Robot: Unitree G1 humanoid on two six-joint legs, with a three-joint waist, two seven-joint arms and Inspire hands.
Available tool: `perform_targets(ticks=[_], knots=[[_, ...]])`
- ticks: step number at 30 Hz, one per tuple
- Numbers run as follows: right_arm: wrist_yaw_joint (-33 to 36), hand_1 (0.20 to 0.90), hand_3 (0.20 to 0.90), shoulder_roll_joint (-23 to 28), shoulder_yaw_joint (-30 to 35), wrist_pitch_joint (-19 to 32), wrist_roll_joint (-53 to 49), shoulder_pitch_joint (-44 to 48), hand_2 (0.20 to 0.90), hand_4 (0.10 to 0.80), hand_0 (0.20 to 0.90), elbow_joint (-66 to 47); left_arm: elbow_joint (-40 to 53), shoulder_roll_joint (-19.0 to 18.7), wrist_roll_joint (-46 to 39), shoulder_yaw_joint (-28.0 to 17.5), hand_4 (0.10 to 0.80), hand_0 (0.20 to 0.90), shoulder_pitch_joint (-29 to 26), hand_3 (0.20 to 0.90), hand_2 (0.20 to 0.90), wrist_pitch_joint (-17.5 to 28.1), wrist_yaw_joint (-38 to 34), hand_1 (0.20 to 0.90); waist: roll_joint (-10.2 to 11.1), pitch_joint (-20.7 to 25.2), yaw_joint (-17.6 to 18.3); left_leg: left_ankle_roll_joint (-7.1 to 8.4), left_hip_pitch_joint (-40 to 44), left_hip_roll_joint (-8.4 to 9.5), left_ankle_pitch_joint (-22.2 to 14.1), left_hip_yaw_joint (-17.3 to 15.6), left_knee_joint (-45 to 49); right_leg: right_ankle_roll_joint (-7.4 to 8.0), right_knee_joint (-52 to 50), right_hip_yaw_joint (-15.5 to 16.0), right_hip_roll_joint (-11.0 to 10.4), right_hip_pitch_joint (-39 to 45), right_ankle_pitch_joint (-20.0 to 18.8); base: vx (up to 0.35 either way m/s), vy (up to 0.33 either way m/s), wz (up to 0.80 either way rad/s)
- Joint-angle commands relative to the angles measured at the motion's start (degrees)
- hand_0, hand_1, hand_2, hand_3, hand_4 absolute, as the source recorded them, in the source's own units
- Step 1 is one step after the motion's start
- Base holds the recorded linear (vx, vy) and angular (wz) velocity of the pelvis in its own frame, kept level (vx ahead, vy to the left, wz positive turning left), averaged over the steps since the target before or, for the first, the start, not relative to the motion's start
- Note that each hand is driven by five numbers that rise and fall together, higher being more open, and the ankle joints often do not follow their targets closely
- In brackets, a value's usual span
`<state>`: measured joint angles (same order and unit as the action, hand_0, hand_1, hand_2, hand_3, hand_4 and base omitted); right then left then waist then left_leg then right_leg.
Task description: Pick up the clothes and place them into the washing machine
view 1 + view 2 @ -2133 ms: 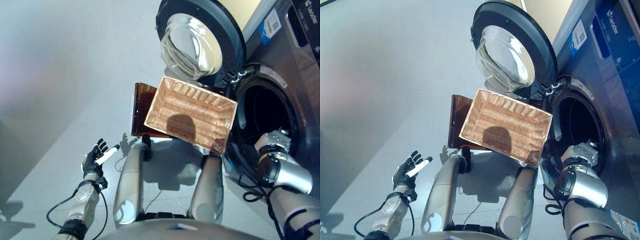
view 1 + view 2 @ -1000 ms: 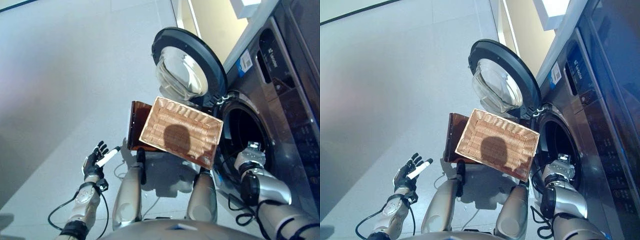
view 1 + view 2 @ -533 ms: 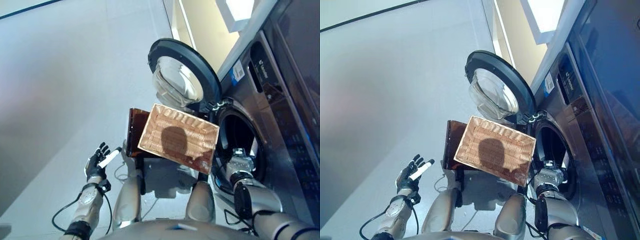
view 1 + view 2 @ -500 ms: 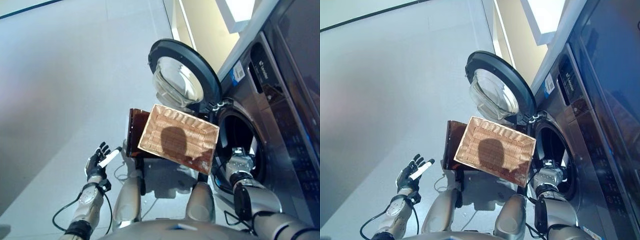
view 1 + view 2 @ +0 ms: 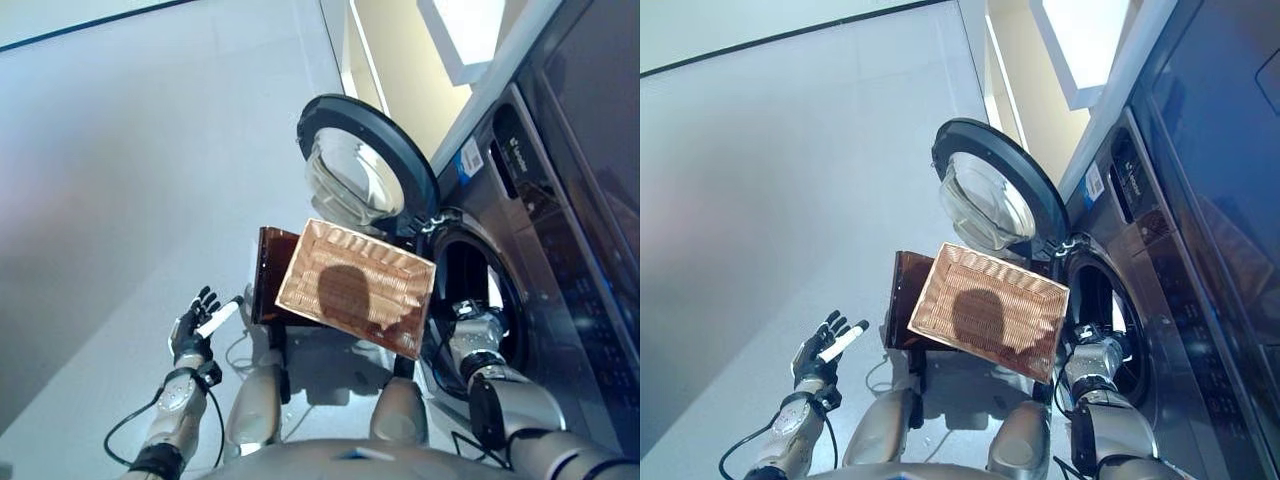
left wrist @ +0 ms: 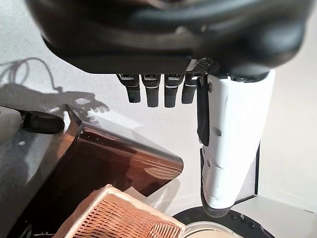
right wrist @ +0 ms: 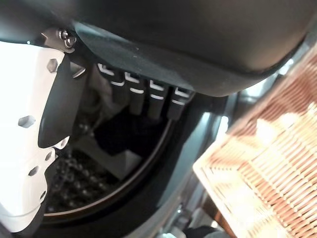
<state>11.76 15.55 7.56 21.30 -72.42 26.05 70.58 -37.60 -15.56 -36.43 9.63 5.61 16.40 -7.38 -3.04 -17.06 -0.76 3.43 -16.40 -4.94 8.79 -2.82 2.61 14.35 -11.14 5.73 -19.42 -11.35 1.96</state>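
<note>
Both hands are empty: right hand [image 7: 148, 94] hangs loose-fingered at the washing machine [image 5: 1160, 270] drum opening, left hand [image 5: 192, 330] relaxed beside the wicker basket [image 5: 355, 285].

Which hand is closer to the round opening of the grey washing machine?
The right hand, at the round opening of the grey washing machine. The left hand hangs far off over the floor.

A pale grey floor [image 5: 770, 180] fills the left and far part of the scene, smooth and unevenly lit. A cream wall [image 5: 1025, 105] stands far right, with a bright white panel [image 5: 1085, 50] beside it.
</note>
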Motion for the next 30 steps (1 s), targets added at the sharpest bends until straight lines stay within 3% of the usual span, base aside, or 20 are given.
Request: perform_targets(ticks=[1,18,30], knots=[[-1.01,0.900,0.900,-0.40,-4.37,0.11,8.02,2.02,0.900,0.800,0.900,-2.58,1.87,-3.18,2.16,-2.02,0.800,0.900,-1.10,0.900,0.900,4.90,0.40,0.900,2.00,1.96,-2.05,6.14,-1.32,-3.84,0.10,2.15,0.68,0.65,5.41,-0.91,-5.39,-4.39,-12.62,0.000,0.000,0.00],[0.82,0.900,0.900,-9.84,-10.90,0.50,15.47,-8.63,0.900,0.800,0.900,-8.92,-3.17,-0.68,3.60,-1.88,0.800,0.900,-2.25,0.900,0.900,5.29,-2.19,0.900,3.00,6.62,-0.20,6.52,4.24,-4.87,0.32,1.04,-3.95,0.65,7.33,0.13,-4.22,-0.91,-13.00,0.036,0.004,0.01],[1.75,0.900,0.900,-8.63,-15.24,-2.09,27.89,-13.88,0.900,0.800,0.900,-10.18,-5.32,0.28,5.53,-2.84,0.800,0.900,-1.41,0.900,0.900,5.06,-2.68,0.900,3.32,10.41,0.40,6.60,8.53,-5.06,-0.15,0.26,-6.19,0.65,9.01,0.77,-3.74,2.95,-13.01,0.060,-0.002,-0.05]])
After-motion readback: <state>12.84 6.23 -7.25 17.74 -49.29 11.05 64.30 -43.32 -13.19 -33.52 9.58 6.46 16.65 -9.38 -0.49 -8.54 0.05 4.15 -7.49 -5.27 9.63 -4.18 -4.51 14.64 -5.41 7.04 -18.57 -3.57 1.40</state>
